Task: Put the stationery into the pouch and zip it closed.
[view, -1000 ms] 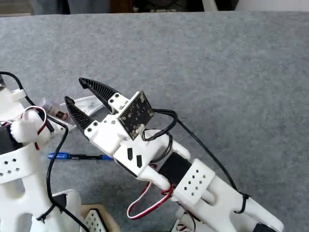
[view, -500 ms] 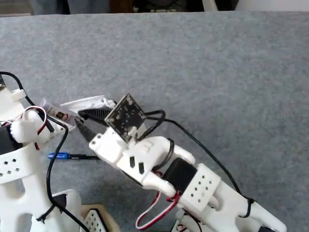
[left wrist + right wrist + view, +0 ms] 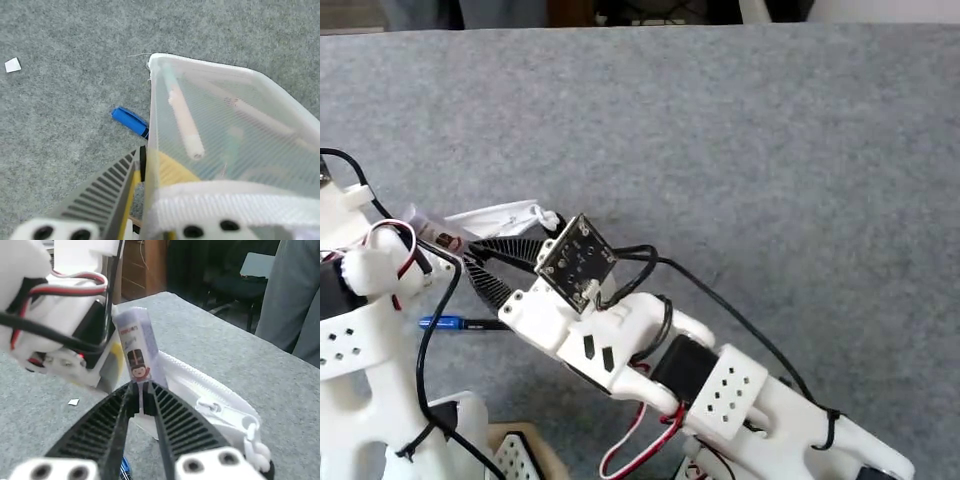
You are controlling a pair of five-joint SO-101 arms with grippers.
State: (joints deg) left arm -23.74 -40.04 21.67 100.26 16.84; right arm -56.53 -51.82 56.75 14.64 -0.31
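My left gripper (image 3: 144,165) is shut on the edge of a white mesh pouch (image 3: 225,125), which holds pens inside. In the high view the pouch (image 3: 505,215) lies by the left arm (image 3: 360,300) at the table's left side. A small labelled glue stick (image 3: 136,352) stands upright at the pouch's mouth, beside the zip (image 3: 210,405). My right gripper (image 3: 141,392) is shut on the glue stick's lower end, and from above the gripper (image 3: 472,262) points left at the glue stick (image 3: 438,236). A blue pen (image 3: 445,323) lies on the grey mat just in front of the pouch (image 3: 129,121).
A white paper scrap (image 3: 12,64) lies on the mat near the pouch. The right arm (image 3: 720,390) crosses the front of the table from lower right. A tan base block (image 3: 535,450) sits at the front edge. Grey mat (image 3: 770,150) stretches to the right and back.
The right gripper dropped from above the pouch and moved left. Its fingers went from wide open to shut around the glue stick. The left arm and the blue pen stayed put.
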